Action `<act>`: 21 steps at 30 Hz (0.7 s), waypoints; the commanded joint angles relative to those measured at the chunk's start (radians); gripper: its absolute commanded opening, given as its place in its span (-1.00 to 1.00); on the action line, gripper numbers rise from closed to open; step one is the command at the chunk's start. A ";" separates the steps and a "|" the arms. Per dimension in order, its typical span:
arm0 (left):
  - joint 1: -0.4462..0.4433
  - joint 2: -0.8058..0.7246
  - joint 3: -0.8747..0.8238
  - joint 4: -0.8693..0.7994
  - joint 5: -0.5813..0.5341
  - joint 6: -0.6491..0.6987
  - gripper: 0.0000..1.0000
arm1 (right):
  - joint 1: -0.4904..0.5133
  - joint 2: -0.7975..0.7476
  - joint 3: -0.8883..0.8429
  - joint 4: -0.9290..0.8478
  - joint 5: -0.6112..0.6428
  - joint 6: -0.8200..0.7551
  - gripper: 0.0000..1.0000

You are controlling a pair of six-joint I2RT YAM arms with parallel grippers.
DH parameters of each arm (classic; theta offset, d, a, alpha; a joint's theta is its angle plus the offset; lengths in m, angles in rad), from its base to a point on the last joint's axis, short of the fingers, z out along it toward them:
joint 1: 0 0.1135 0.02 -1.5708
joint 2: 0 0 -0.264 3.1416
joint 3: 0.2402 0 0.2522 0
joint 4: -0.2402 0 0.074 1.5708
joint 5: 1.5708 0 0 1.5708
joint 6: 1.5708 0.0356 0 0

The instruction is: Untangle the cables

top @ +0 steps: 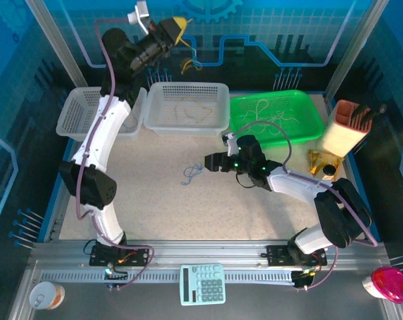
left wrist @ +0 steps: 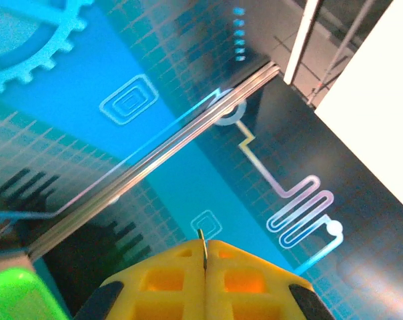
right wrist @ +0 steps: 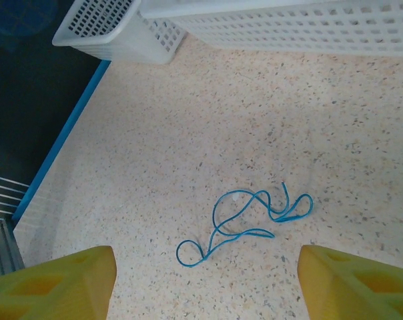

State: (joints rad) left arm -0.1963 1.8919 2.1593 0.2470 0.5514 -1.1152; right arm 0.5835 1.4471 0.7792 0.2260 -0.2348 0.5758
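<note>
My left gripper (top: 179,29) is raised high at the back, above the middle white basket (top: 155,119). It is shut on a thin yellowish-tan cable (top: 189,64) that dangles below it. The left wrist view has the cable's end (left wrist: 201,241) pinched between the closed yellow fingers (left wrist: 255,280) of the left gripper (left wrist: 206,253). A blue cable (top: 192,173) lies looped on the speckled table, and the right wrist view shows it (right wrist: 245,225) just ahead of the open right gripper (right wrist: 205,270). From above, my right gripper (top: 210,162) hovers just right of it. More yellowish cables (top: 191,112) lie in the middle basket, white cables (top: 271,112) in the green tray (top: 309,132).
A second white basket (top: 75,117) stands at the back left. A tan holder (top: 347,124) with dark tools and yellow clips (top: 319,162) sit at the right. On the near rail are a calculator (top: 203,283), a cup (top: 45,295) and a pink object (top: 388,283).
</note>
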 commanded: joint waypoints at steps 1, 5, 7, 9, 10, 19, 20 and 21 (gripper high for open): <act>0.021 0.104 0.185 -0.101 0.019 0.066 -1.00 | 0.000 -0.077 -0.022 -0.044 0.039 -0.016 0.47; 0.036 0.246 0.396 -0.197 0.004 0.127 -1.00 | -0.004 -0.142 -0.035 -0.100 0.070 -0.026 0.48; 0.048 0.299 0.448 -0.211 -0.005 0.138 -1.00 | -0.005 -0.173 -0.037 -0.129 0.085 -0.035 0.48; 0.060 0.337 0.451 -0.204 -0.011 0.141 -1.00 | -0.009 -0.208 -0.033 -0.167 0.098 -0.044 0.49; 0.065 0.352 0.450 -0.209 -0.015 0.147 -1.00 | -0.009 -0.221 -0.032 -0.184 0.102 -0.050 0.49; 0.072 0.426 0.369 -0.222 -0.007 0.226 -1.00 | -0.013 -0.323 -0.033 -0.268 0.131 -0.073 0.48; 0.072 0.424 0.345 -0.215 -0.007 0.229 -1.00 | -0.012 -0.325 -0.032 -0.272 0.132 -0.074 0.49; 0.072 0.426 0.325 -0.213 -0.007 0.233 -1.00 | -0.013 -0.328 -0.030 -0.277 0.132 -0.076 0.49</act>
State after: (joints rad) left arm -0.1253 2.3238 2.5130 0.0193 0.5400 -0.9302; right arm 0.5800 1.1385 0.7536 -0.0051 -0.1257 0.5213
